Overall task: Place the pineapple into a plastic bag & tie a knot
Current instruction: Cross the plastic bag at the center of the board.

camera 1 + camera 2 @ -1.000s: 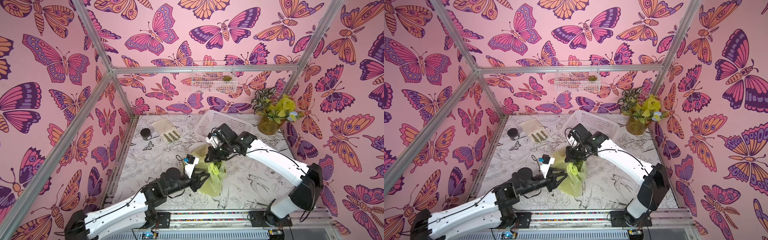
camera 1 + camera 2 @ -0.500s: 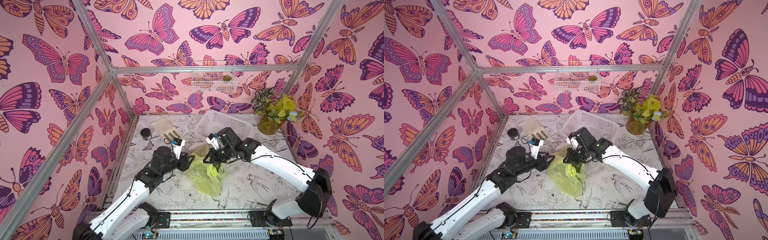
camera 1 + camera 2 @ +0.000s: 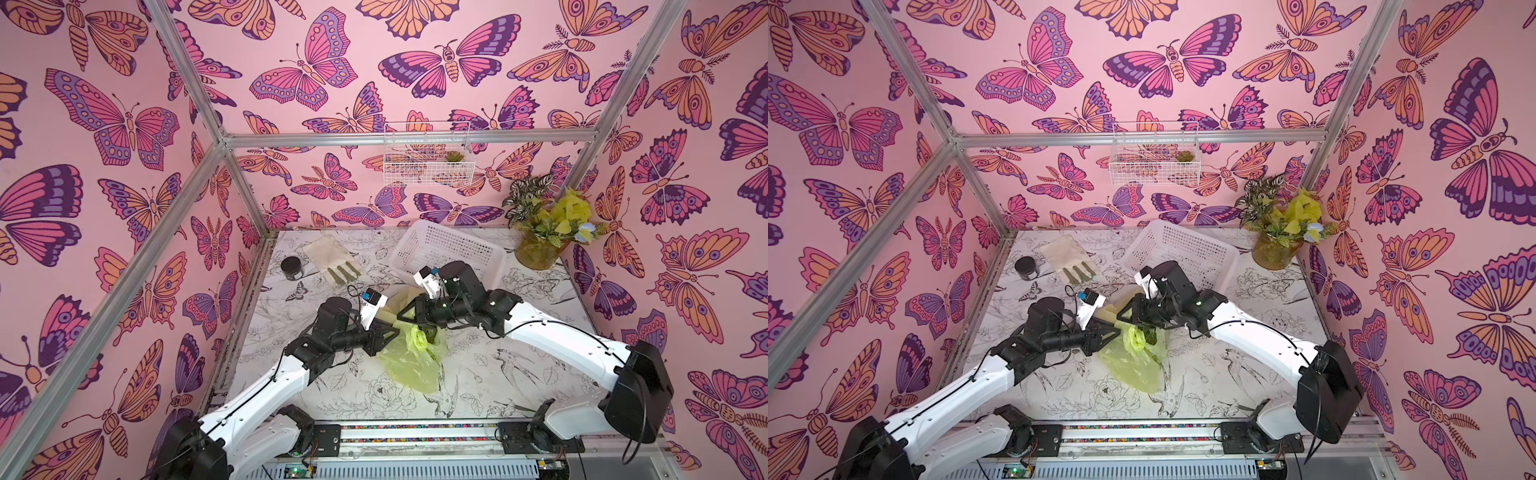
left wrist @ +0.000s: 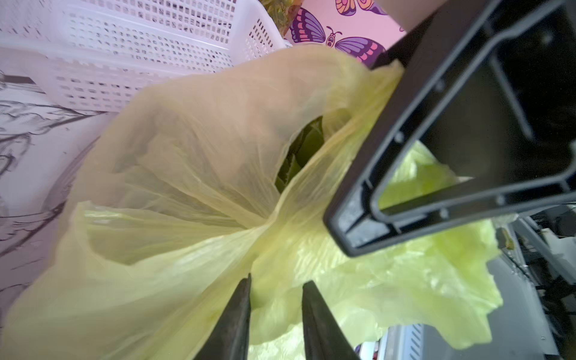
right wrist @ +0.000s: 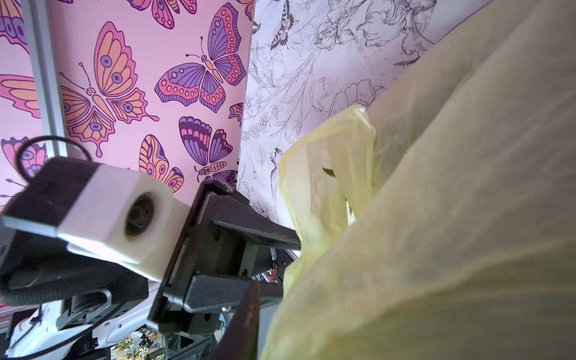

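Swinging back from the left, the left gripper [image 3: 395, 332] now meets the plastic bag [image 3: 409, 368], jaws narrowly apart around its film, grip unclear. The bag lies between both grippers on the floral-print tabletop [image 3: 519, 374]. The right gripper [image 3: 402, 318] touches its far side, state hidden. Around stand pink butterfly walls [image 3: 124, 124].

Bright even daylight, soft shadows (wrist close-ups blurred)

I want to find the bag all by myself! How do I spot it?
Find the table with black-and-white flower drawings. Near its middle, in front of the white basket full of holes, lies the plastic bag. It alone is thin, crinkly, see-through yellow-green, with dark green leaves showing inside.
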Controlling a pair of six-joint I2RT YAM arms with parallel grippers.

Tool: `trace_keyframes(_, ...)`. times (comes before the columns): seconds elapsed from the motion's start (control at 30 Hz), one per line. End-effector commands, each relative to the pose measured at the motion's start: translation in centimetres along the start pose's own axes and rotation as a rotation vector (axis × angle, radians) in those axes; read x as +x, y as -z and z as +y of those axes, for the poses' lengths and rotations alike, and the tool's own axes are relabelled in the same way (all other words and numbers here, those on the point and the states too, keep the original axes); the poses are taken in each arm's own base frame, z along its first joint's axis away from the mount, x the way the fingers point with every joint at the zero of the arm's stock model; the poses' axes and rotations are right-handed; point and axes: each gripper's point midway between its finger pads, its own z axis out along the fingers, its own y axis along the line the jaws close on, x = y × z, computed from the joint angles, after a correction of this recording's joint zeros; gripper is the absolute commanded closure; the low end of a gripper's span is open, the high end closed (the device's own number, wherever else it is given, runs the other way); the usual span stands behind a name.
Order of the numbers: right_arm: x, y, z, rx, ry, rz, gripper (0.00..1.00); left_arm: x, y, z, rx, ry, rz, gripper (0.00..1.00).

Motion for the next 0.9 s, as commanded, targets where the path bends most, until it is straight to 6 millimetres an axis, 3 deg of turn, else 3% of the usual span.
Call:
trace_keyframes(0.0, -0.3, -0.3, -1.1, 0.024, -0.068, -0.018, 0.64, 0.1, -1.0, -0.6, 0.016, -0.045, 0.010, 0.88)
trace_keyframes(0.1, -0.7, -0.4, -1.3, 0.025, -0.098, -0.032, 0.59, -0.2, -1.4, -1.5, 0.045, -0.064, 0.002, 1.00)
trace_keyframes(0.27, -0.8, -0.8, -1.5, 0.026, -0.125, -0.029, 0.54, -0.4, -1.8, -3.9, 0.137, -0.101, -0.033, 1.00)
trace_keyframes(0.57, -0.8, -1.0, -1.8, 0.028, -0.135, -0.014, 0.57, 0.1, -3.4, -7.8, 0.272, -0.154, -0.064, 1.00)
trace_keyframes(0.7, -0.6, -0.8, -1.9, 0.020, -0.139, -0.008, 0.70, -0.5, -3.6, -7.7, 0.256, -0.159, -0.136, 1.00)
trace_keyframes(0.87, -0.7, -0.1, -2.0, -0.003, -0.136, -0.003, 0.97, -0.7, -3.5, -7.1, 0.220, -0.167, -0.162, 1.00)
